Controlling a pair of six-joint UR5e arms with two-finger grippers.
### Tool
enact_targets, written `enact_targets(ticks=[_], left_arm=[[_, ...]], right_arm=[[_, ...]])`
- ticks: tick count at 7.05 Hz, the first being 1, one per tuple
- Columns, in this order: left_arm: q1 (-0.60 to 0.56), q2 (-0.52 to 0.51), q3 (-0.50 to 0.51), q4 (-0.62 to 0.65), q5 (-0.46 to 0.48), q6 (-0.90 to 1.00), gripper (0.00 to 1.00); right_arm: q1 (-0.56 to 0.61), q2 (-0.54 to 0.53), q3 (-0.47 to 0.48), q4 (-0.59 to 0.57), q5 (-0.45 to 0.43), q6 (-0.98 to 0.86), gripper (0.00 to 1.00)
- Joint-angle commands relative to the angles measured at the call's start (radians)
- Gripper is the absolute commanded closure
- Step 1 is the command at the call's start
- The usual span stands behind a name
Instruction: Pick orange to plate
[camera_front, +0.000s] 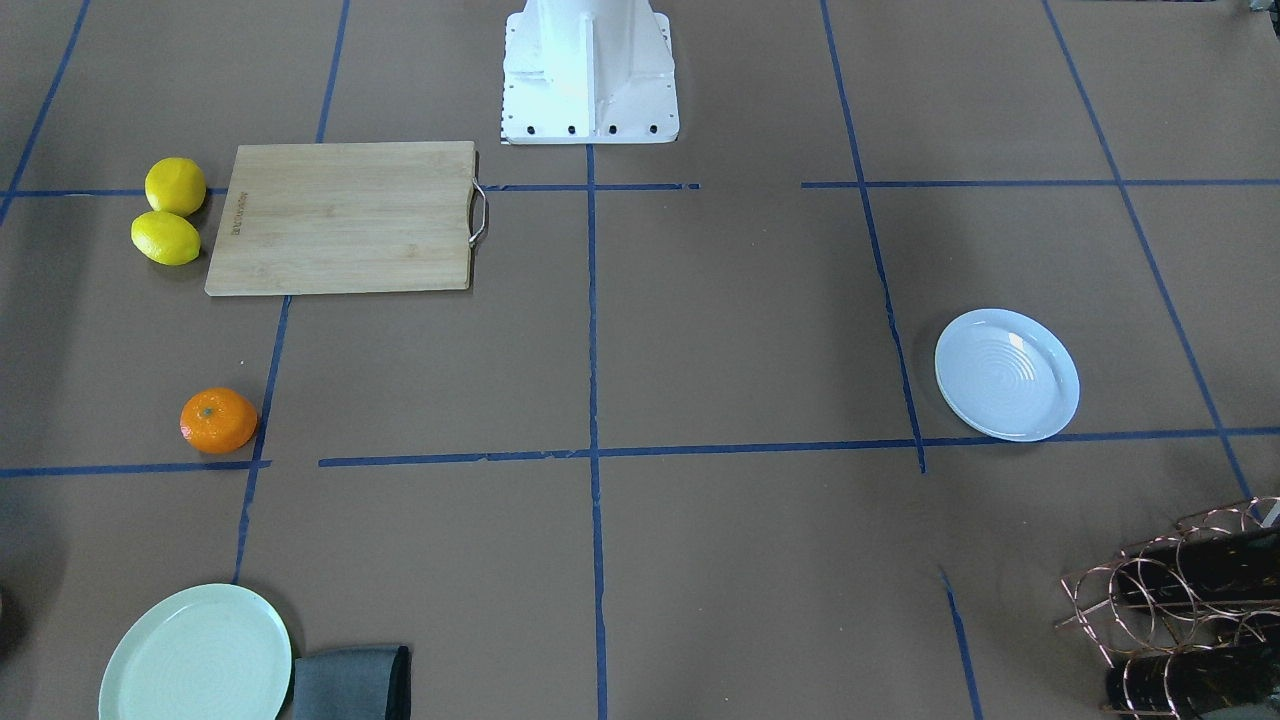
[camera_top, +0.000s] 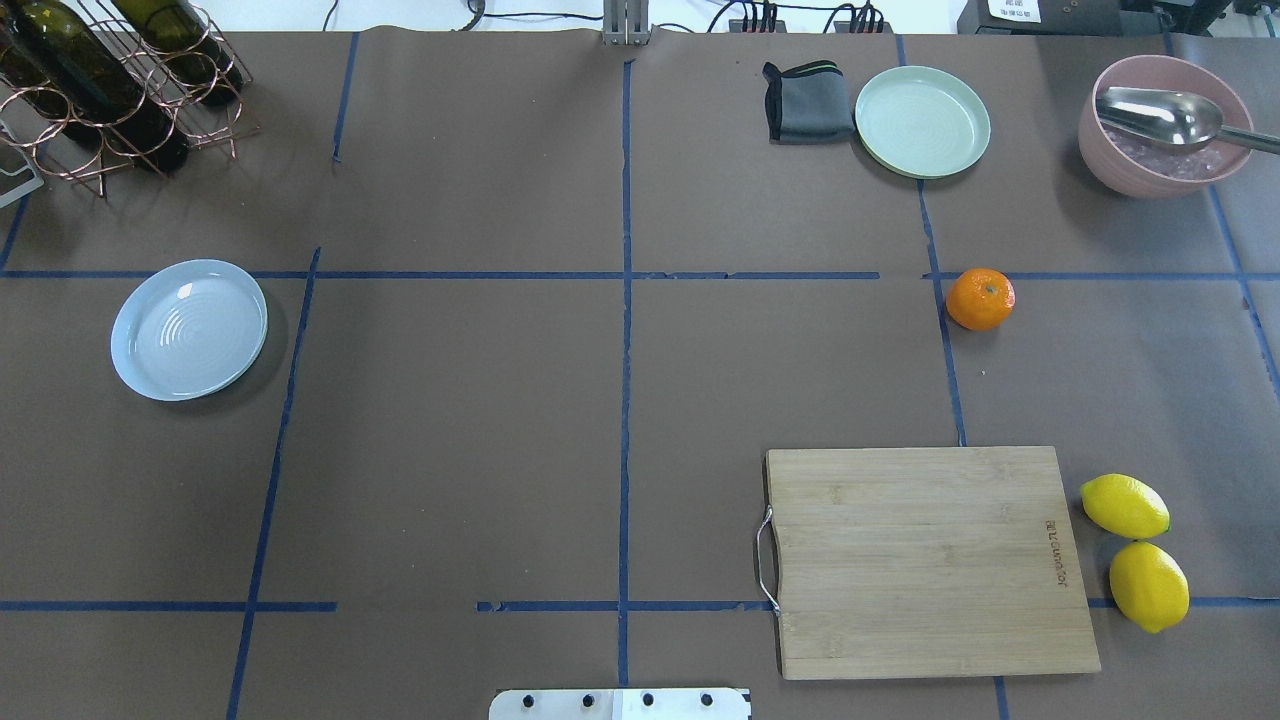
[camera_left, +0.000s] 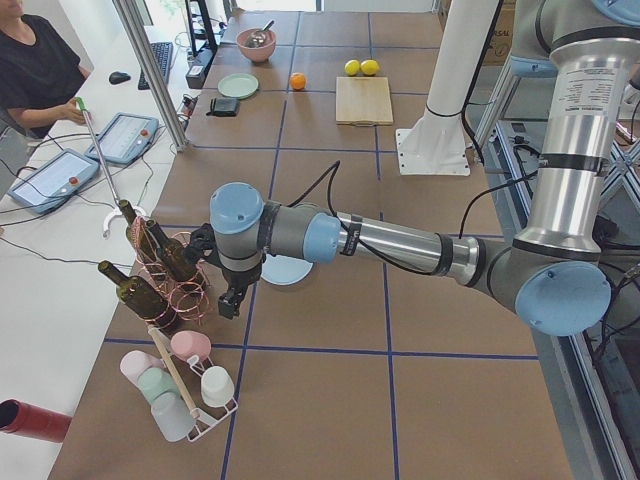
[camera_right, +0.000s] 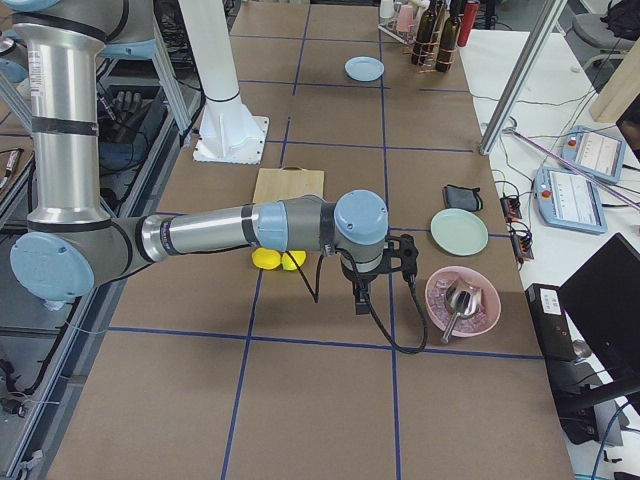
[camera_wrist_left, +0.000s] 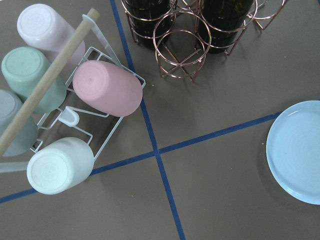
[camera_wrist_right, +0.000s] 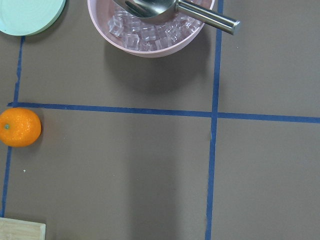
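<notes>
The orange (camera_top: 980, 299) lies alone on the brown table beside a blue tape line, right of centre in the overhead view; it also shows as the orange (camera_front: 218, 420) and the orange (camera_wrist_right: 19, 127). The pale bluish plate (camera_top: 188, 328) sits empty far off at the table's left side, also seen as the plate (camera_front: 1006, 374) and the plate (camera_wrist_left: 297, 150). My left gripper (camera_left: 230, 303) hangs high near that plate and the bottle rack. My right gripper (camera_right: 360, 298) hovers high beside the pink bowl. Both are open.
A wooden cutting board (camera_top: 930, 560) and two lemons (camera_top: 1135, 545) lie near the robot's right. A mint-green plate (camera_top: 922, 120), a grey cloth (camera_top: 808, 102) and a pink bowl (camera_top: 1165, 125) with ice and a scoop stand at the back right. A copper bottle rack (camera_top: 110, 90) and a cup rack (camera_wrist_left: 65, 115) stand at the left.
</notes>
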Motion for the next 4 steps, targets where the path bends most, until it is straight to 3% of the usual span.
enact_targets(ticks=[1,2,4], left_arm=[[0.101,0.046,0.029,-0.217,-0.002,-0.240,0.00],[0.171,0.110,0.032,-0.416,0.001,-0.403,0.00],[0.289,0.150,0.034,-0.625,0.055,-0.725,0.00]], right_arm=[[-0.001,0.007,0.010,0.005,0.030,0.009,0.00],[-0.001,0.007,0.010,0.005,0.033,0.009,0.00],[-0.001,0.007,0.018,0.004,0.034,0.010,0.00]])
